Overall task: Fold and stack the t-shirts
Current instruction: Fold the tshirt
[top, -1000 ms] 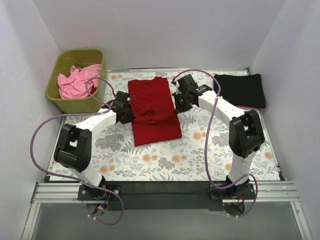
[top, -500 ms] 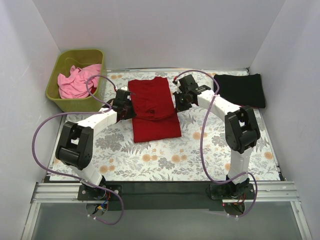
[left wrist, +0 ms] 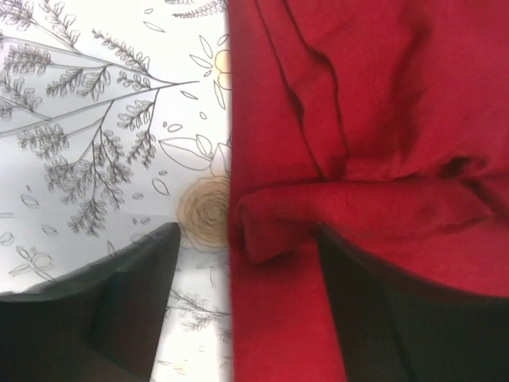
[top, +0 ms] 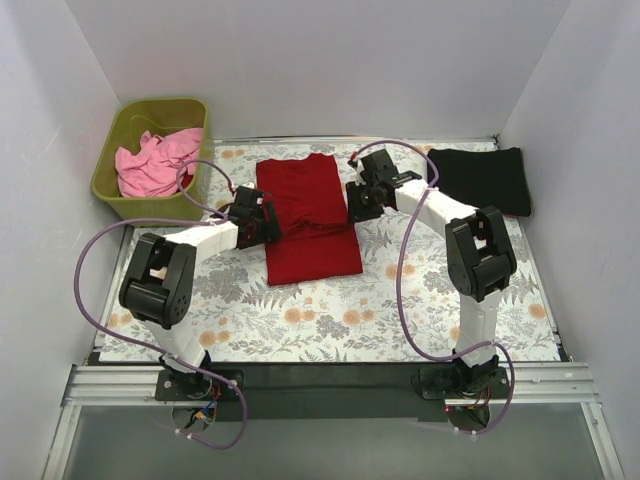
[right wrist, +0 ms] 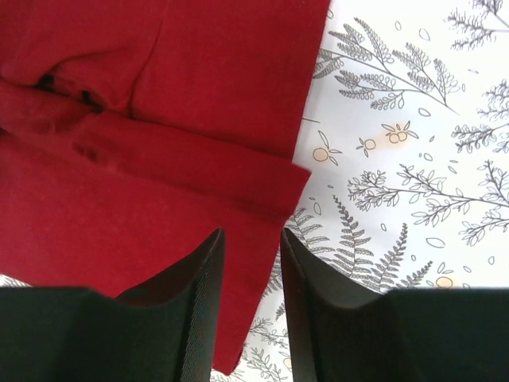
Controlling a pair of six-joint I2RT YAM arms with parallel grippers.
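Floral table cloth (top: pixel 330 320), white walls | dark red t-shirt (top: pixel 305 215) centre-far, doubled over | left gripper (top: pixel 262 218) at its left edge, jaws apart, empty | right gripper (top: pixel 358 200) at its right edge, narrowly apart, empty | I judge fold laid; next: grip both edges, stack on black t-shirt (top: pixel 482 180), far right

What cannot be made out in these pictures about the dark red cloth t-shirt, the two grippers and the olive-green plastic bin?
- Top view: the fingertips of the left gripper and right gripper are hidden by the grippers' own bodies.
- Top view: the wall of the olive-green plastic bin hides the lower part of the crumpled light pink cloth t-shirt.
- Wrist views: picture edges cut off most of the dark red cloth t-shirt.
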